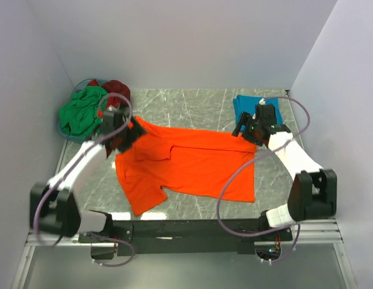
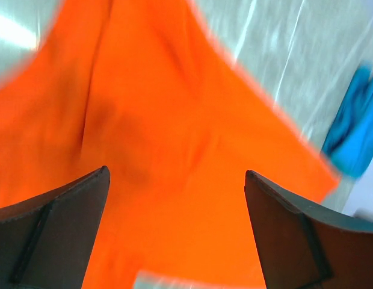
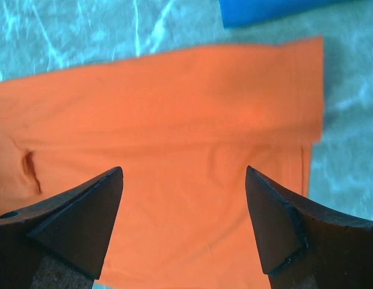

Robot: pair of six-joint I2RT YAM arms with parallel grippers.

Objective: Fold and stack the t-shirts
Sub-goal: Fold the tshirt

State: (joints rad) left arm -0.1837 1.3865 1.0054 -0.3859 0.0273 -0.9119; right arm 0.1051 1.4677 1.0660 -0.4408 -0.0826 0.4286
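The bright orange t-shirt [image 1: 186,162] lies spread on the marble table, its far long edge folded over. It fills the left wrist view [image 2: 162,132] and the right wrist view [image 3: 174,120]. My left gripper [image 1: 131,137] is open and empty above the shirt's far left corner. My right gripper [image 1: 242,130] is open and empty above the shirt's far right corner. The teal blue t-shirt [image 1: 246,106] lies folded at the back right, behind the right gripper; it also shows in the left wrist view [image 2: 355,132] and the right wrist view [image 3: 265,9]. The green t-shirt [image 1: 83,112] and the dark red t-shirt [image 1: 117,89] sit bunched at the back left.
A blue basket [image 1: 73,136] at the back left corner holds the green and dark red shirts. White walls close in the table on three sides. A black rail [image 1: 192,229] runs along the near edge.
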